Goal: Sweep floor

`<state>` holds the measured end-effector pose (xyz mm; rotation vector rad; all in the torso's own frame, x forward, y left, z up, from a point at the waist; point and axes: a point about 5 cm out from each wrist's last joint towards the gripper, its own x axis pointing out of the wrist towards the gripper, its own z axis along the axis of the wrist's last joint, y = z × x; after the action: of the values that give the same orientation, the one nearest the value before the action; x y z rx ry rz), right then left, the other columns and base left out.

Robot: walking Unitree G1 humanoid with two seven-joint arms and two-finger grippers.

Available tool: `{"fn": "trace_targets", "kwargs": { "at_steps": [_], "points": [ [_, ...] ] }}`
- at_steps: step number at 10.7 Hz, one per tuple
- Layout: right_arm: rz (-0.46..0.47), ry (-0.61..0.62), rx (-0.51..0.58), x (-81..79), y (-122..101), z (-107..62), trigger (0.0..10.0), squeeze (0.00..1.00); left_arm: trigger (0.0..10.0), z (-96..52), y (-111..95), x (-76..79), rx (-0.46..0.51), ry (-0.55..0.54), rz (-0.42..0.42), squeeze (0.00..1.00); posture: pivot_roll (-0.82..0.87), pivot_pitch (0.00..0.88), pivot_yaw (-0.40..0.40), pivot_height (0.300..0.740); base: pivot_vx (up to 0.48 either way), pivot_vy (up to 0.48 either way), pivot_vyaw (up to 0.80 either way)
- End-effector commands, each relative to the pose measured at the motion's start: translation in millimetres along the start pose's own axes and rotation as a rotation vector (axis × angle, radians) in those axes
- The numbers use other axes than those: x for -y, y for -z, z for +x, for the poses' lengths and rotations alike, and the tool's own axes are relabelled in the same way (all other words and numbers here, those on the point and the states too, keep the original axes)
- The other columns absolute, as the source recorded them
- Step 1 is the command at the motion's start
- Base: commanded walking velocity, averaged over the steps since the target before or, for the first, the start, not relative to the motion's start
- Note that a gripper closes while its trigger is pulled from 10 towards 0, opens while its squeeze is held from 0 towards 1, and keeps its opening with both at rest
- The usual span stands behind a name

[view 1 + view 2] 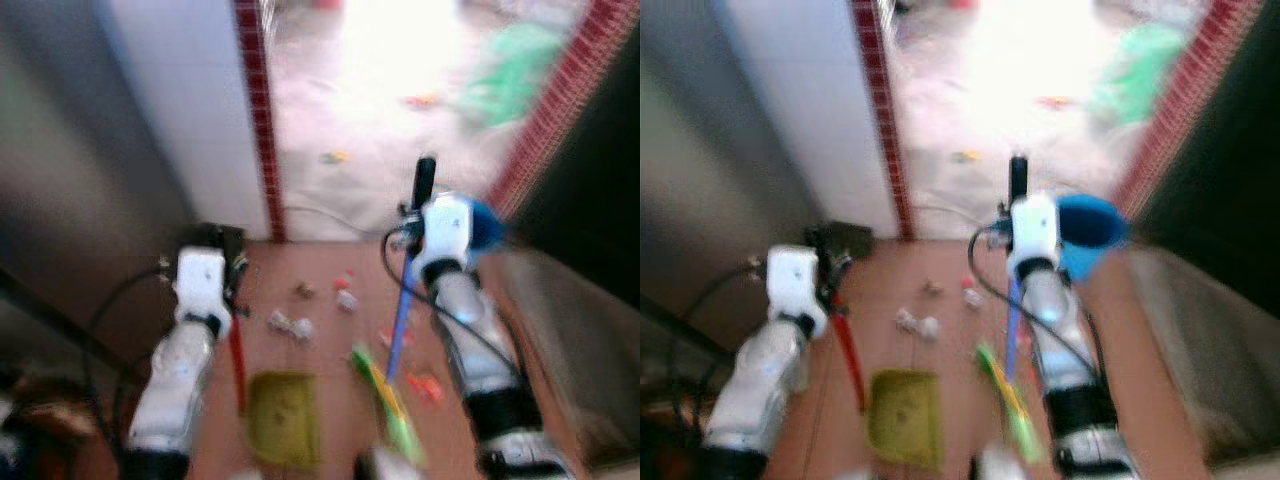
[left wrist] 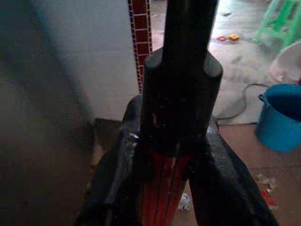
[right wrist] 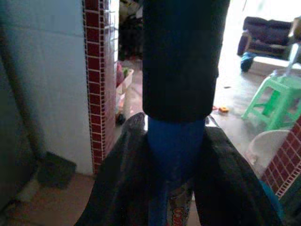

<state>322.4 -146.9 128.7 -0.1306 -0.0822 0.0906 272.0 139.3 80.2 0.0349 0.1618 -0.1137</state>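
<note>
While raised, each tool (image 3: 171, 160) grips a handle (image 3: 175, 141).

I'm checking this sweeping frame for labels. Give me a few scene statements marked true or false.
1. The left tool is shut on a red handle. True.
2. The right tool holds a red handle. False: it grips the blue broom handle.
3. The dustpan is olive-green. True.
4. The bucket is green. False: it is blue.
5. Litter lies on the tiles ahead of the dustpan. True.
</note>
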Motion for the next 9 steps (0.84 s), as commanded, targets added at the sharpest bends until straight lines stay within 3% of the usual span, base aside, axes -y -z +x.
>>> {"fn": "trace_targets", "kwargs": {
  "at_steps": [1,5,7,9],
  "points": [
    [0.006,-0.024,0.07,-3.8,-20,5.5,10.0,0.0,10.0,-1.1,-13,4.1,0.054,0.02,-0.031,0.0,-0.08,0.078,0.02,0.74,0.341,0.0,0.0],
    [0.065,-0.088,0.171,-16.8,-50,14.4,10.0,0.0,10.0,-3.2,-15,1.5,0.046,0.006,-0.024,0.0,-0.06,0.082,0.019,0.74,0.0,0.0,0.0],
    [0.046,-0.07,0.227,-9.5,-68,19.4,10.0,0.0,10.0,-2.3,-10,4.8,0.023,0.013,-0.026,0.0,-0.08,0.071,0.022,0.74,0.0,0.0,0.0],
    [-0.064,-0.021,0.258,7.0,-74,25.0,10.0,0.0,10.0,-0.2,-7,12.9,0.011,0.035,-0.044,0.0,-0.08,0.067,0.024,0.74,0.0,0.0,0.0]
  ]
}}
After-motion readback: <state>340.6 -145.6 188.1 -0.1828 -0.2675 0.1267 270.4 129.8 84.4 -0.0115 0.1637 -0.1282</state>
